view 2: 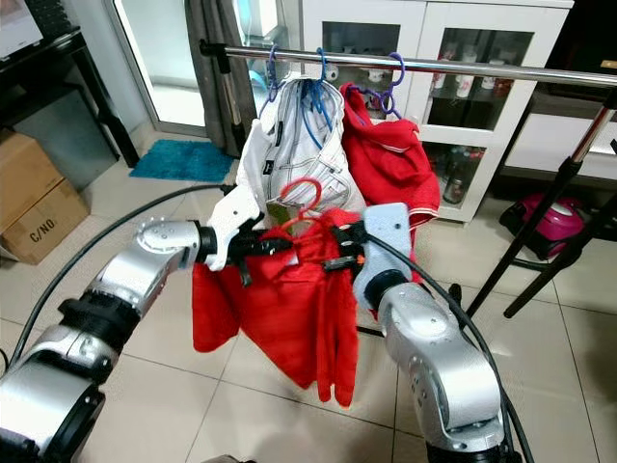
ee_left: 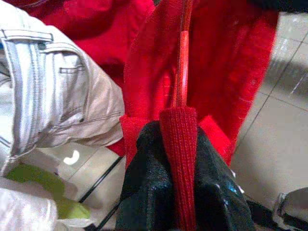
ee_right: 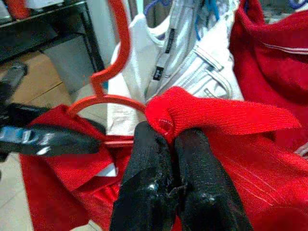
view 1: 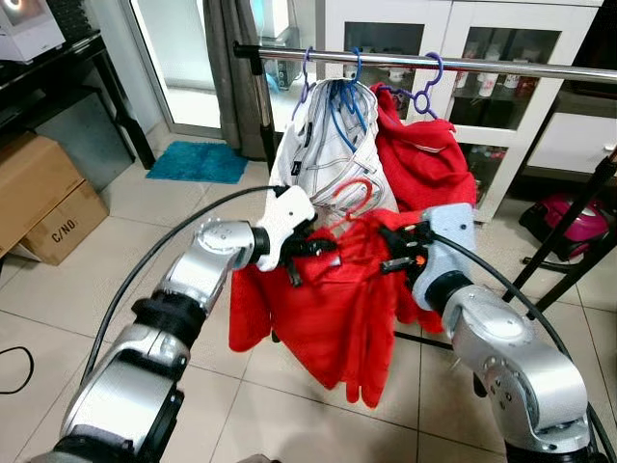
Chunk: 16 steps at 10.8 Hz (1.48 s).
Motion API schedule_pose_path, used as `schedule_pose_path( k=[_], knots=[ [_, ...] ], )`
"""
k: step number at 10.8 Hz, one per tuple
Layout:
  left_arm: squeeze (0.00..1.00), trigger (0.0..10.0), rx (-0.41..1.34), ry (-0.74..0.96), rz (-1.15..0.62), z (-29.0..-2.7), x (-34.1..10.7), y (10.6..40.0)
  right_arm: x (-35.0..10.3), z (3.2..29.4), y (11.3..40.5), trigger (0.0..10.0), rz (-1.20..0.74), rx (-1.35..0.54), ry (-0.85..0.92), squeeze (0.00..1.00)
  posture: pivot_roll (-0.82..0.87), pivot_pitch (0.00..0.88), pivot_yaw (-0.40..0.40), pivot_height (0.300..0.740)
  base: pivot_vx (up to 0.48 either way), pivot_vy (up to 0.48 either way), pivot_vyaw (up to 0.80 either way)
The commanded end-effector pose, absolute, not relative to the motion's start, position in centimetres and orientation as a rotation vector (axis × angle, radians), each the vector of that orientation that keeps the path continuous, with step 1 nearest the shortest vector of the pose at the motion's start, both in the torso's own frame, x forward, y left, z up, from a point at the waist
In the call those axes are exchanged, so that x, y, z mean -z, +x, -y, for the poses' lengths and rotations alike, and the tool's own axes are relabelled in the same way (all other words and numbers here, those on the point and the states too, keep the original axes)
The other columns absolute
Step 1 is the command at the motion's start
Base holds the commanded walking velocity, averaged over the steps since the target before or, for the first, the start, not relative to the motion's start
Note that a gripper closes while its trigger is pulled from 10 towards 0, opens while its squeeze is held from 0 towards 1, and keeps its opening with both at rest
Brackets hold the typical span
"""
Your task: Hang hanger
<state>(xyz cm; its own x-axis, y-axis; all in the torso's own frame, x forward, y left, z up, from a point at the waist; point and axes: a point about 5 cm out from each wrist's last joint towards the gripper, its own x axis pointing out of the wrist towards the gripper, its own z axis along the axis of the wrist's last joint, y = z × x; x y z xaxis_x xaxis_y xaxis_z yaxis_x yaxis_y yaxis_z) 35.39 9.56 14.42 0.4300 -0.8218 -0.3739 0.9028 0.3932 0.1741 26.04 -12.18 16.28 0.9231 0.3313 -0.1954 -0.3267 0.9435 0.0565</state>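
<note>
A red hanger point(view 1: 353, 195) carries a red garment point(view 1: 333, 309), held up between my two arms below the metal rail point(view 1: 501, 66). My left gripper point(view 1: 323, 247) is shut on the garment's left shoulder and the hanger arm inside it point(ee_left: 179, 144). My right gripper point(view 1: 393, 253) is shut on the garment's right shoulder fold point(ee_right: 192, 113). The hanger's hook point(ee_right: 118, 43) rises between the grippers, in front of the hung clothes and lower than the rail.
On the rail hang a white garment point(view 1: 323, 145) on blue hangers and another red garment point(view 1: 424, 159) on a purple hanger. The rack's black legs point(view 1: 564, 251) stand to the right. Cardboard boxes point(view 1: 43, 198) sit at left, a white cabinet point(view 1: 482, 39) behind.
</note>
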Motion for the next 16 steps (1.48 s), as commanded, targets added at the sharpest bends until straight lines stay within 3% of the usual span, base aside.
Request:
schedule_pose_path(
  k=[1, 2, 3, 4, 5, 6, 8, 11, 14, 15, 16],
  knots=[
    [0.0, 0.0, 1.093, 0.395, -0.208, -9.7, -15.4, 35.9, -16.4, 11.9, 25.7, 0.0, -0.205, -0.364, 0.019, 0.0, -0.23, 0.0, 0.116, 0.74, 0.0, 0.0, 0.0],
    [0.0, 0.0, 1.107, 0.396, -0.188, -9.7, -15.8, 36.0, -15.8, 12.0, 25.5, 0.0, -0.24, -0.367, 0.002, 0.0, -0.23, 0.0, 0.118, 0.74, 0.0, 0.0, 0.0],
    [0.0, 0.0, 1.123, 0.382, -0.168, -9.6, -16.2, 36.0, -15.2, 11.8, 25.2, 2.5, -0.278, -0.392, -0.008, 0.0, -0.23, 0.0, 0.12, 0.74, 0.0, 0.0, 0.0],
    [0.0, 0.0, 1.18, 0.355, -0.133, -9.4, -16.7, 35.7, -14.5, 11.7, 24.9, 10.0, -0.32, -0.413, -0.033, 0.0, -0.23, 0.0, 0.12, 0.74, 0.0, 0.0, 0.0],
    [0.0, 0.0, 1.275, 0.335, -0.102, -9.2, -17.3, 35.2, -14.2, 11.6, 24.8, 10.0, -0.335, -0.431, -0.019, 0.31, -0.23, 0.0, 0.119, 0.74, 0.0, 0.0, 0.0],
    [0.0, 0.0, 1.287, 0.339, -0.106, -9.5, -17.4, 35.2, -14.4, 11.7, 24.8, 10.0, -0.33, -0.467, -0.018, 1.0, -0.23, 0.0, 0.121, 0.74, 0.0, 0.0, 0.0],
    [0.0, 0.0, 1.242, 0.36, -0.105, -10.3, -17.7, 35.8, -14.8, 12.8, 23.9, 10.0, -0.339, -0.575, -0.013, 1.0, -0.23, 0.0, 0.12, 0.74, 0.0, 0.0, 0.0],
    [0.0, 0.0, 1.286, 0.45, -0.115, -11.4, -17.9, 35.8, -18.0, 16.3, 22.5, 10.0, -0.198, -0.771, -0.092, 1.0, -0.23, 0.0, 0.127, 0.74, 0.0, 0.0, 0.0],
    [0.0, 0.0, 1.519, 0.46, -0.083, -10.6, -17.8, 34.2, -21.0, 16.9, 22.5, 10.0, -0.12, -0.87, -0.198, 1.0, -0.24, 0.0, 0.126, 0.74, 0.0, 0.0, 0.0],
    [0.0, 0.0, 1.588, 0.467, -0.084, -10.3, -17.9, 33.6, -20.5, 16.2, 22.3, 10.0, -0.145, -0.934, -0.257, 0.0, -0.23, 0.0, 0.122, 0.74, 0.0, 0.0, 0.0],
    [0.0, 0.0, 1.611, 0.468, -0.076, -10.1, -18.0, 33.4, -20.5, 15.9, 22.3, 10.0, -0.144, -0.954, -0.266, 0.0, -0.23, 0.0, 0.119, 0.74, 0.0, 0.0, 0.0]
  ],
)
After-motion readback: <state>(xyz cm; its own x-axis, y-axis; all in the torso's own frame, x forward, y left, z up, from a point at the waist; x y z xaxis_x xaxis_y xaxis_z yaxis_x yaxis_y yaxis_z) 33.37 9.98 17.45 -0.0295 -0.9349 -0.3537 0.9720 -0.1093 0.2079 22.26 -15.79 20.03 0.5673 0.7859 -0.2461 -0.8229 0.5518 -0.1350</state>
